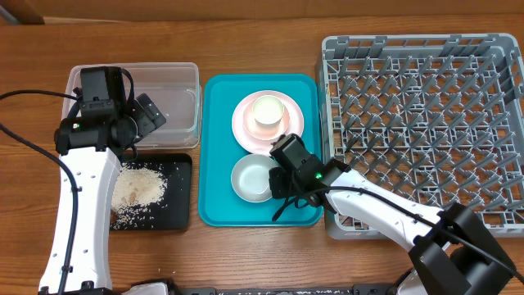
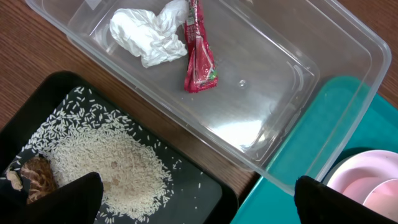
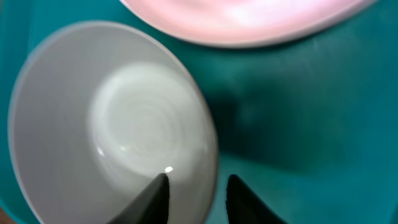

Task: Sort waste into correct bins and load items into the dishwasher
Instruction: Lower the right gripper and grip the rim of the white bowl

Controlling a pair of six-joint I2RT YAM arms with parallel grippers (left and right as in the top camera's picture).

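Wooden bench [image 1: 246,33] is carrying the teal tray [image 1: 217,147] where the bowl [image 3: 112,124] is sitting, the right gripper [image 3: 198,179] straddling its rim, jaws unclenched, likely needing a square squeeze before lifting; left gripper [image 2: 198,183] hanging released.

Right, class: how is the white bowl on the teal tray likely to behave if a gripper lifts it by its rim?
The white bowl looks glossy, so it may slip in a grip. It looks ceramic: probably rigid and breakable. Held at one side of the rim, where the right gripper straddles it, it could tilt.
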